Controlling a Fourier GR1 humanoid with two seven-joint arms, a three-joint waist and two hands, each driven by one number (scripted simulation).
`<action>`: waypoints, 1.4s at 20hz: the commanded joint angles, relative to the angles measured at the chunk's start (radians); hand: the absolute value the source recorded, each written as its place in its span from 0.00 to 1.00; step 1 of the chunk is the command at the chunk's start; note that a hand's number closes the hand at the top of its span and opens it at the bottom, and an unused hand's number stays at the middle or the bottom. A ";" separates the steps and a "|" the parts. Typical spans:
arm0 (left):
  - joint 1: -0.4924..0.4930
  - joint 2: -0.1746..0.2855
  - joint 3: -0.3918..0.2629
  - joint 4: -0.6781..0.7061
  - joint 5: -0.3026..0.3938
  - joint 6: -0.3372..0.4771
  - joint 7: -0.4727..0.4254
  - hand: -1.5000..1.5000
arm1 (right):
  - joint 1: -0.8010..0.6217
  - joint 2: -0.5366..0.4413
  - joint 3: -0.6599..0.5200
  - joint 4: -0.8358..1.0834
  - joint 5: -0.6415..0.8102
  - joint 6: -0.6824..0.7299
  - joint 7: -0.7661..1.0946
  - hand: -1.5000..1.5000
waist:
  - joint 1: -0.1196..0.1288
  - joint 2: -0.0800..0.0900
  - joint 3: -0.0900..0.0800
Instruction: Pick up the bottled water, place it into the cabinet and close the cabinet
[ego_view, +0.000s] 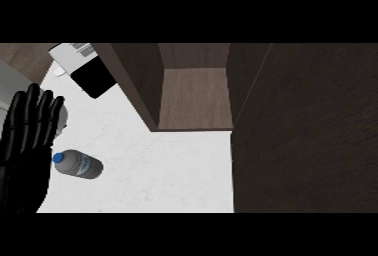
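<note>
The bottled water (78, 164), clear with a blue cap, stands on the white counter (162, 175) at the lower left. My left hand (28, 135) shows at the view's left edge, open with fingers straight and pointing up, just left of the bottle and not touching it. The cabinet (193, 97) stands open at the top centre, showing a brown wooden shelf with nothing on it. Its dark door (306, 130) is swung open and fills the right side of the view. My right hand does not show.
A black and white appliance (85, 67) sits at the counter's back left, beside the cabinet's left wall (136, 85). A grey round object (62, 114) peeks out behind my left hand's fingers.
</note>
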 joint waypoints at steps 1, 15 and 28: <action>-0.045 0.014 -0.020 -0.073 -0.053 0.022 0.088 0.00 | 0.027 0.014 -0.004 0.053 0.021 0.003 -0.082 0.00 | 0.011 0.007 -0.013; 0.240 -0.065 -0.038 -0.117 0.156 0.214 0.233 0.00 | 0.377 0.066 0.134 -0.260 -0.293 0.054 0.213 0.00 | 0.009 0.003 -0.013; 0.517 -0.065 -0.085 -0.167 0.184 0.158 0.057 0.00 | 0.484 0.081 0.204 -0.196 -0.246 0.101 0.054 0.00 | 0.013 0.005 -0.013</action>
